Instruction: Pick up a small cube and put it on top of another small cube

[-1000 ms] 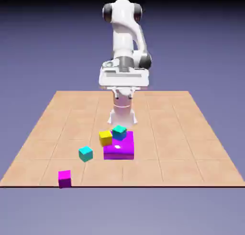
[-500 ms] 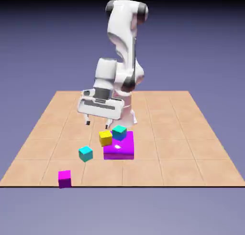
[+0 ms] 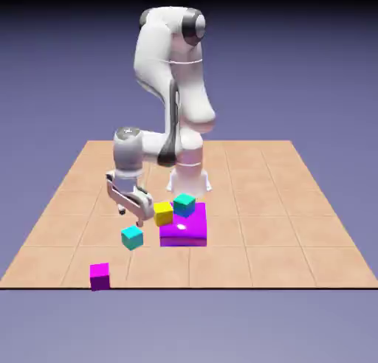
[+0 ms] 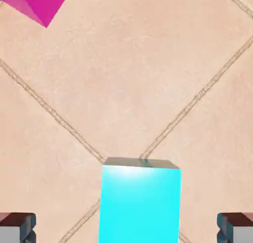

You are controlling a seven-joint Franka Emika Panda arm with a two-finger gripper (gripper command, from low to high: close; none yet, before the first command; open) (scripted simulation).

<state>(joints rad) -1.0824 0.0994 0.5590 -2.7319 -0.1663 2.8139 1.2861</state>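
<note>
White robot gripper (image 3: 131, 213) hovers wide open, empty, above the small bright cyan cube (image 4: 140, 202).
Cube looks light, rigid, smooth; pinch opposite flat sides.

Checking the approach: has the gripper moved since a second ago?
Yes. The gripper has come down and toward the exterior view's left, from above the big magenta block to just over the cyan cube.

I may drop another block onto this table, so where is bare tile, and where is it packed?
Bare: the tiled table's whole exterior-view right, past the large magenta block, and the far corners. Also open is the strip between the small magenta cube and the bright cyan cube. Crowded: the yellow cube and teal-green cube cluster, with the gripper beside.
</note>
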